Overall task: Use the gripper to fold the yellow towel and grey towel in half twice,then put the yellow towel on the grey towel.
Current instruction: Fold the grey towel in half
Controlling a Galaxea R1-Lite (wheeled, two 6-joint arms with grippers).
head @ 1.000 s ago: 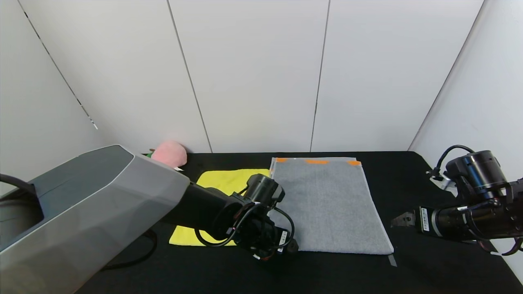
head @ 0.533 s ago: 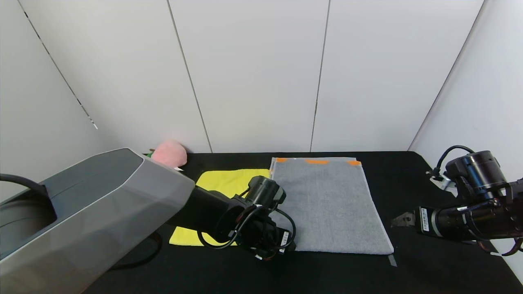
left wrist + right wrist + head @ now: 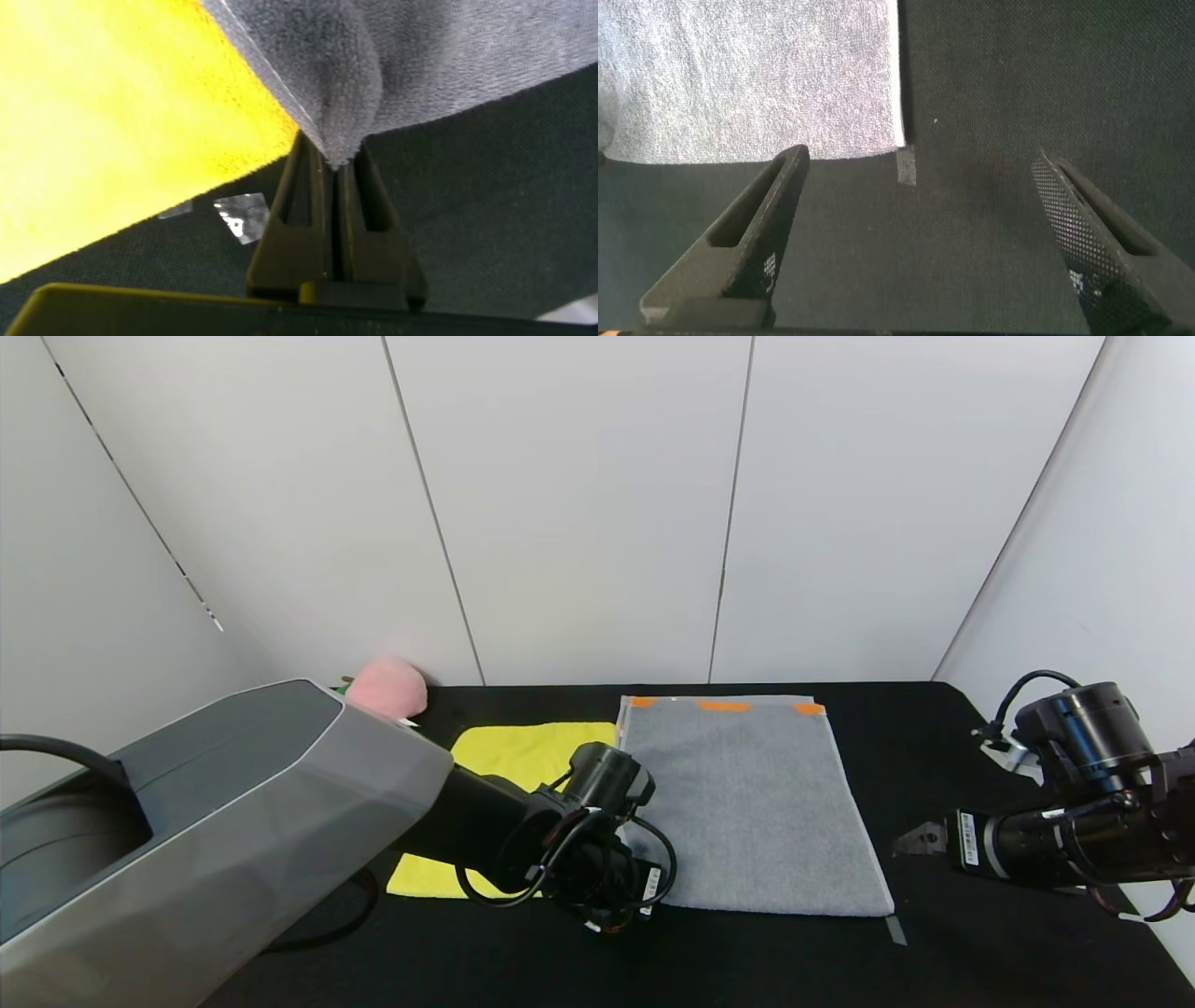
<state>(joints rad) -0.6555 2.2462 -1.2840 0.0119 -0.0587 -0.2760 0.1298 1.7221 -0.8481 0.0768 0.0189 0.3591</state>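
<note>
The grey towel lies flat on the black table, orange marks at its far end. The yellow towel lies flat to its left, partly under my left arm. My left gripper is shut on the grey towel's near left corner, which bunches up between the fingers; the yellow towel shows beside it. In the head view that gripper sits at the towel's near left corner. My right gripper is open and empty, just right of the grey towel's near right corner.
A pink plush object sits at the table's back left against the wall. A small grey tape mark lies by the grey towel's near right corner, also in the right wrist view. White walls close in the table.
My left arm has barely moved, but its gripper has shut on the grey towel's near left corner; the near edge has pulled in a little. The right arm has barely moved.
</note>
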